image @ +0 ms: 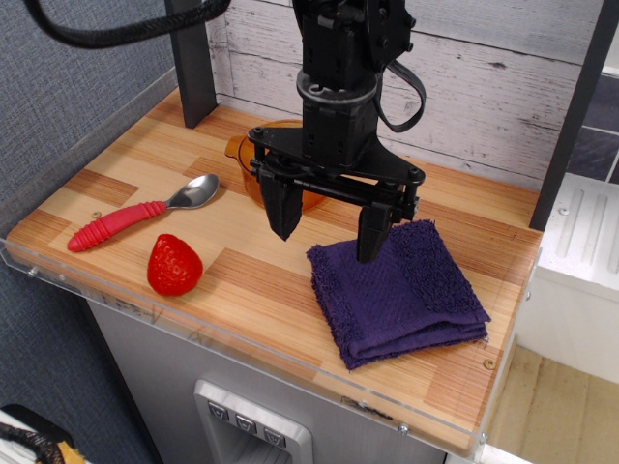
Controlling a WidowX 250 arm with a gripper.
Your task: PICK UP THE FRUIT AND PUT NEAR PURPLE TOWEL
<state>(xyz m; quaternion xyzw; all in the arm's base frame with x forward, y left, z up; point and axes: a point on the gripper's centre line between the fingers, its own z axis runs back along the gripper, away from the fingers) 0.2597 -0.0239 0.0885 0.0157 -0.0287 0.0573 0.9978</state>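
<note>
The fruit, a glossy red strawberry, lies on the wooden table near the front left edge. The purple towel lies folded at the front right. My gripper hangs above the table between them, open and empty, its right finger over the towel's back left corner. The strawberry is well to the left of the gripper and lower in the frame.
A metal spoon with a red handle lies left of the gripper, just behind the strawberry. An orange transparent bowl stands behind the gripper, partly hidden by it. A white plank wall backs the table; a dark post stands at the back left.
</note>
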